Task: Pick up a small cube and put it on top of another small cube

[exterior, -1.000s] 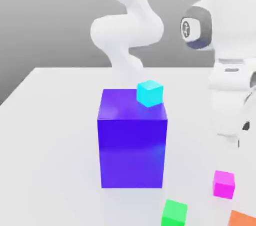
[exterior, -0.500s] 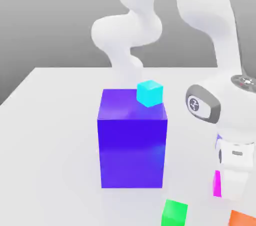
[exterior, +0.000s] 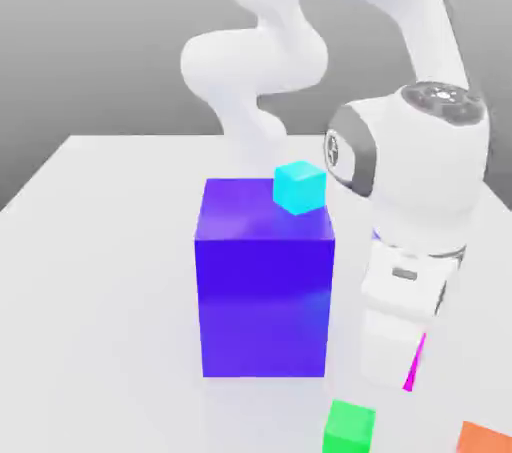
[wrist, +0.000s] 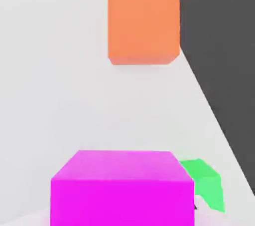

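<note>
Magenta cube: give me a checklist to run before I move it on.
1. Magenta cube between the fingers of the gripper: ok, it appears gripped.
2. Magenta cube lifted off the table: cannot tell.
3. Magenta cube stacked on another small cube: not ok, not yet done.
4. Top of the green cube free to take a cube: ok.
5. Cyan cube resting on the blue block: ok.
6. Which cube is the stacking target: cannot tell.

A simulated robot lab: plain white tabletop (exterior: 120,271), grey backdrop (exterior: 100,31), white arm (exterior: 410,1).
</note>
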Controlling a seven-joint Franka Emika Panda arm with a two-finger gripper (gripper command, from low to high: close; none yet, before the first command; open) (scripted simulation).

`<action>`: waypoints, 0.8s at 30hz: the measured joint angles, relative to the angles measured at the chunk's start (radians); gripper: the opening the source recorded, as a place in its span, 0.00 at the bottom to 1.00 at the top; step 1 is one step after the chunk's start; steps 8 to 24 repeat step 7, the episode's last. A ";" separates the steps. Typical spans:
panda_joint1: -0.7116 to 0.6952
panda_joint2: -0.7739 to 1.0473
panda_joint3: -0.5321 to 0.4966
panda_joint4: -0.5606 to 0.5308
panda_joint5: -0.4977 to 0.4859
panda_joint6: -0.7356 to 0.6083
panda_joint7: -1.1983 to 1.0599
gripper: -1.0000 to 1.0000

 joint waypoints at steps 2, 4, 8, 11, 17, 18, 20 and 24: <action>-0.010 0.063 0.001 0.007 0.010 0.056 -0.009 0.00; -0.012 0.095 0.002 0.010 0.015 0.084 -0.013 1.00; -0.012 0.095 0.002 0.010 0.015 0.084 -0.013 1.00; -0.012 0.095 0.002 0.010 0.015 0.084 -0.013 1.00; -0.012 0.095 0.002 0.010 0.015 0.084 -0.013 1.00; -0.012 0.095 0.002 0.010 0.015 0.084 -0.013 1.00; -0.012 0.095 0.002 0.010 0.015 0.084 -0.013 1.00; -0.012 0.095 0.002 0.010 0.015 0.084 -0.013 1.00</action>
